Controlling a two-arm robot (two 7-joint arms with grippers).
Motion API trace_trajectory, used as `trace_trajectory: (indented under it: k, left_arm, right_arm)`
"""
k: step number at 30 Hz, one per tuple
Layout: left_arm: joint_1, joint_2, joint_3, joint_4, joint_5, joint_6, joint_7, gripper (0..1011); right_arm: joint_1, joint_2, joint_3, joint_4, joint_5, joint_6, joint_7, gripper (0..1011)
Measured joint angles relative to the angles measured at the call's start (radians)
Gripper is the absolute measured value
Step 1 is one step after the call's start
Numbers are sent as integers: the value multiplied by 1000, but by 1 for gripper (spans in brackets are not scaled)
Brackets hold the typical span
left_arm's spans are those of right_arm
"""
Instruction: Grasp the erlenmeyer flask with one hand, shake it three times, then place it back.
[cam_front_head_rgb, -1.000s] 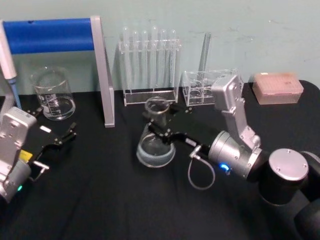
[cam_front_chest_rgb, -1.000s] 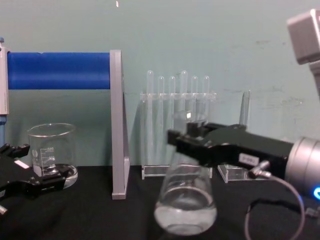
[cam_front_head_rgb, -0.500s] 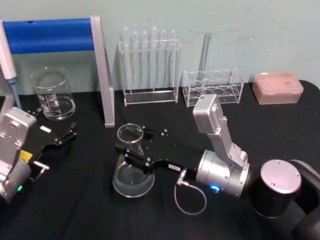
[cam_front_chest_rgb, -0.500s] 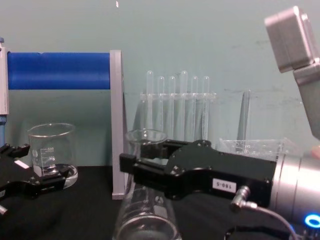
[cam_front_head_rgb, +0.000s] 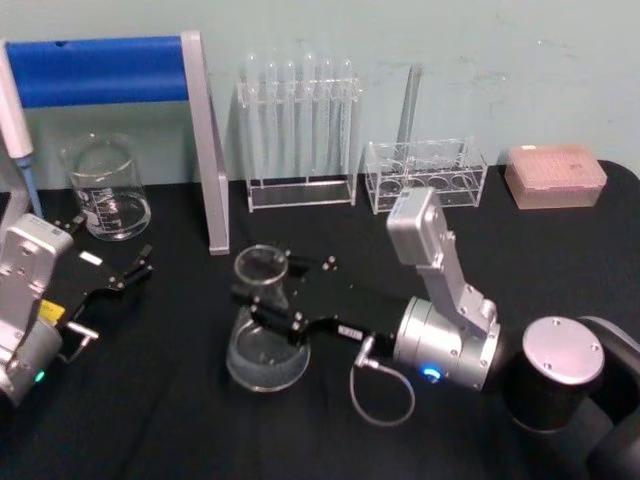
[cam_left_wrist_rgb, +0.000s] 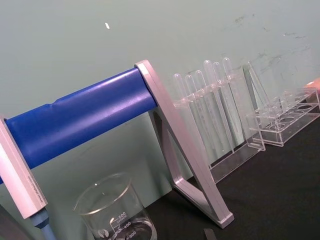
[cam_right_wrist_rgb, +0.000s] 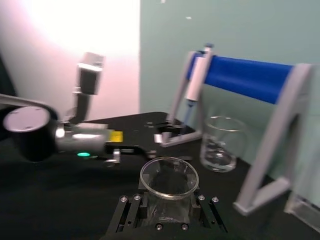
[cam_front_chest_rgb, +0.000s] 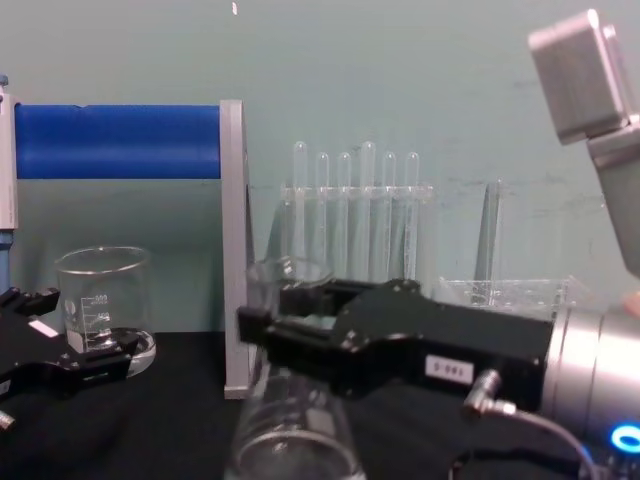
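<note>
Where right pincer (cam_front_head_rgb: 263, 302) clamps, erlenmeyer flask (cam_front_head_rgb: 267, 356) stands upright.

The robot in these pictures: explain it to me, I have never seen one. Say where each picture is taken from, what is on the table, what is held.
It is a robot with two arms, each ending in a black two-fingered clamp, a gripper. One picture looks down from its head, one across the table from its chest, one from each wrist. On the black table stand a glass beaker, a stand with a blue bar, a rack of test tubes, a second clear rack and a pink box. The right gripper is shut on the neck of a cone-shaped glass flask; its wrist camera looks into the flask's mouth. Whether the base touches the table I cannot tell. The left gripper is open near the beaker, holding nothing.
</note>
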Motion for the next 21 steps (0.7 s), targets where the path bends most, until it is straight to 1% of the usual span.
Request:
trace_trajectory:
  k: [2, 3, 7, 8, 9, 12, 15, 16, 21]
  left_arm:
    - [0, 0, 0, 0, 0, 0, 0, 1001]
    - [0, 0, 0, 0, 0, 0, 0, 1001]
    - [0, 0, 0, 0, 0, 0, 0, 1001]
    - [0, 0, 0, 0, 0, 0, 0, 1001]
    - [0, 0, 0, 0, 0, 0, 0, 1001]
    - [0, 0, 0, 0, 0, 0, 0, 1001]
    - [0, 0, 0, 0, 0, 0, 0, 1001]
    - [0, 0, 0, 0, 0, 0, 0, 1001]
    - [0, 0, 0, 0, 0, 0, 0, 1001]
  right_arm:
    - [7, -3, 13, 15, -2, -2, -23, 450]
    - [7, -3, 13, 15, -2, -2, -23, 450]
    - [21, -11, 47, 46, -7, -5, -69, 450]
    - [25, -14, 61, 59, -9, -7, -84, 450]
    - [25, -14, 61, 59, -9, -7, -84, 450]
    - [36, -20, 94, 85, -14, -10, -116, 450]
    - [41, -22, 113, 99, -18, -12, -134, 450]
    - [44, -24, 127, 109, -21, -13, -145, 450]
    - [53, -28, 170, 138, -35, -17, -179, 450]
